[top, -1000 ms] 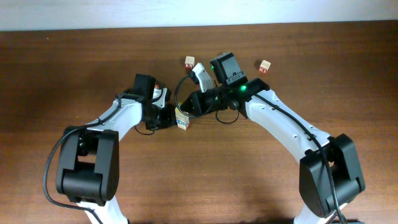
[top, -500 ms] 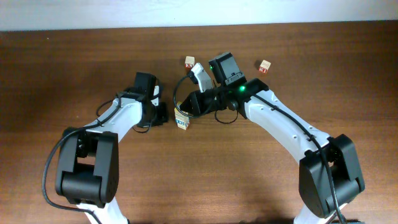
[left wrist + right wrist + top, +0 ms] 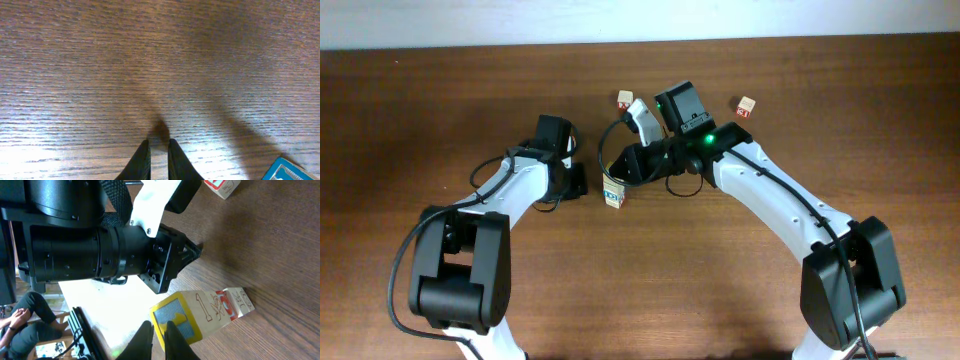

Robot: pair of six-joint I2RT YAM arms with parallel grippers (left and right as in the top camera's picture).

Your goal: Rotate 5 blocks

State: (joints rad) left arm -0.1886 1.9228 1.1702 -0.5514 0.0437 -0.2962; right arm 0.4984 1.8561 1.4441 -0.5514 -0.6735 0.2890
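A stack of wooden blocks (image 3: 614, 195) stands on the table between my two grippers. In the right wrist view the stack's top block (image 3: 175, 321) has a yellow-framed blue face; below it sit blocks with a "1" and a red mark (image 3: 226, 305). My right gripper (image 3: 159, 339) hovers at that top face, its jaws parted by a narrow slit and holding nothing. In the overhead view it (image 3: 617, 172) is just above the stack. My left gripper (image 3: 159, 159) stands left of the stack over bare wood, also slightly open and empty. One blue-edged block corner (image 3: 291, 171) shows at its lower right.
Two loose cubes with red marks lie behind the stack: one (image 3: 625, 99) at the back centre, one (image 3: 747, 106) at the back right; another red-marked cube (image 3: 222, 186) shows beside my left gripper in the right wrist view. The left arm's black body (image 3: 100, 250) fills that view's upper left.
My left gripper has pulled back to the left, away from the stack. Both grippers' jaws have parted a little. The stack has stayed where it was.
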